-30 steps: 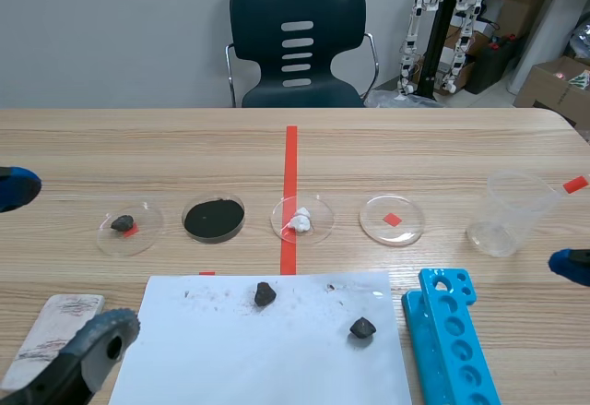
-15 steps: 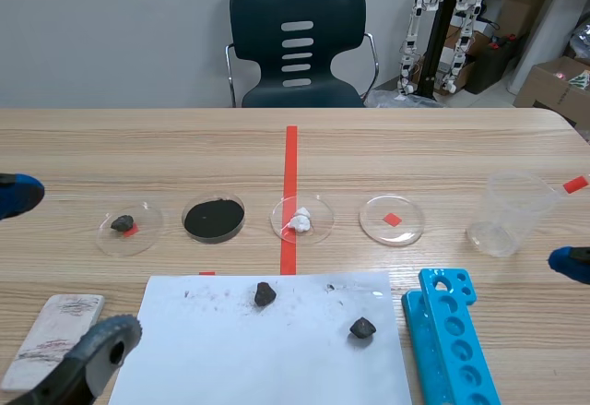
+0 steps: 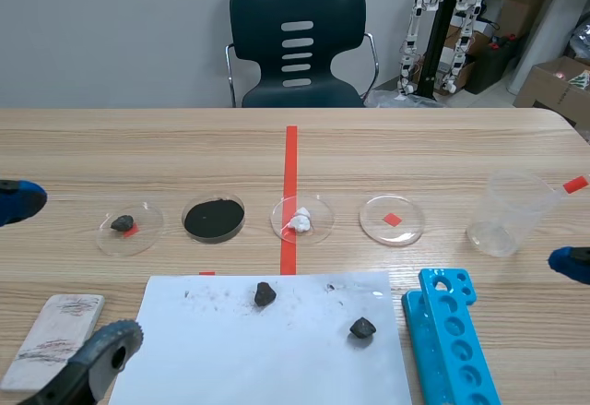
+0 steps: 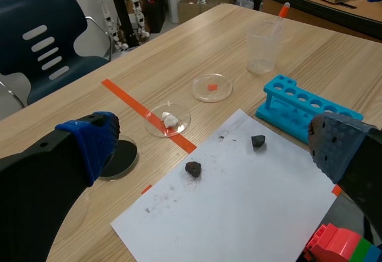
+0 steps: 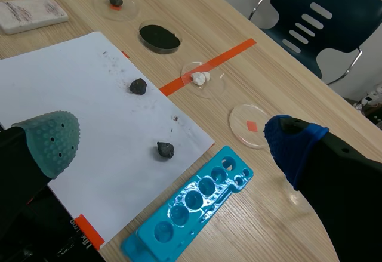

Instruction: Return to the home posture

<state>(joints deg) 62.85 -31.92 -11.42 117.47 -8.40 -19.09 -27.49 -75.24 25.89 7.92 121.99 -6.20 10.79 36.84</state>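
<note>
Both arms hang back over the table's near edge. My left gripper [image 4: 213, 147] is open, with its blue pad [image 3: 18, 200] at the far left and its grey pad [image 3: 109, 353] low beside the white paper [image 3: 267, 350]. My right gripper [image 5: 170, 142] is also open and holds nothing. Only its blue pad [image 3: 572, 263] shows at the right edge of the scene view. Two dark lumps [image 3: 265, 293] [image 3: 362, 328] lie on the paper, well below both grippers.
A row of petri dishes [image 3: 393, 219] crosses mid-table, one with black powder [image 3: 214, 218] and one with a white lump [image 3: 300, 220]. A blue tube rack [image 3: 452, 340], a clear beaker [image 3: 507, 213], a whitish block [image 3: 53, 331] and a chair [image 3: 297, 45] are also in view.
The left gripper's grey pad has dropped lower and slightly rightward toward the picture's bottom, uncovering more of the whitish block. Its blue pad sank slightly. The right pad has not moved.
</note>
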